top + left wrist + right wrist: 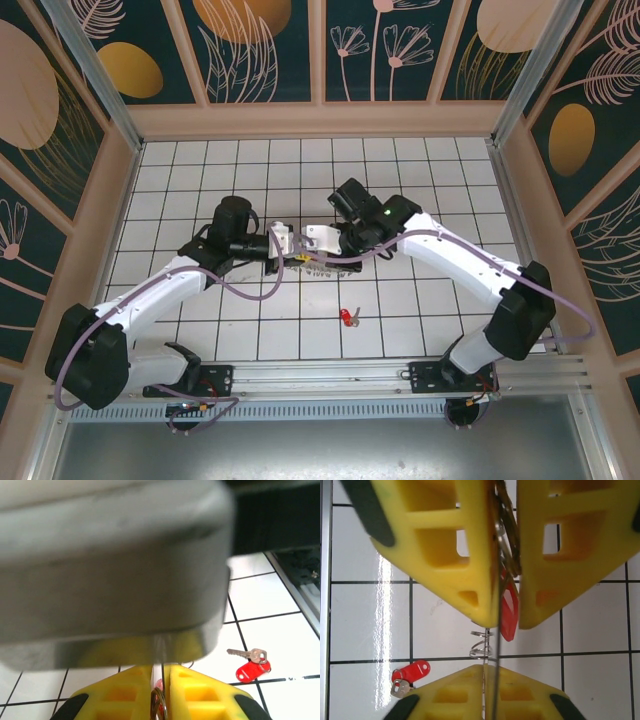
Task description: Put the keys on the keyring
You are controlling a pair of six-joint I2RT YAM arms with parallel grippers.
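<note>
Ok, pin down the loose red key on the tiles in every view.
Top external: loose key just below centre.
Left wrist: loose key lower right.
Right wrist: loose key lower left.
Shared landmark: the black grout line its red head touches.

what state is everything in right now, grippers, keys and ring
left gripper, shut on the held key
right gripper, shut on the keyring
keyring, spanning the gap between the two grippers
held key, pinched, red head poking past the fingertips beside the ring wire; threaded or not, cannot tell
loose key, lying flat on the tiles, apart from the ring
</note>
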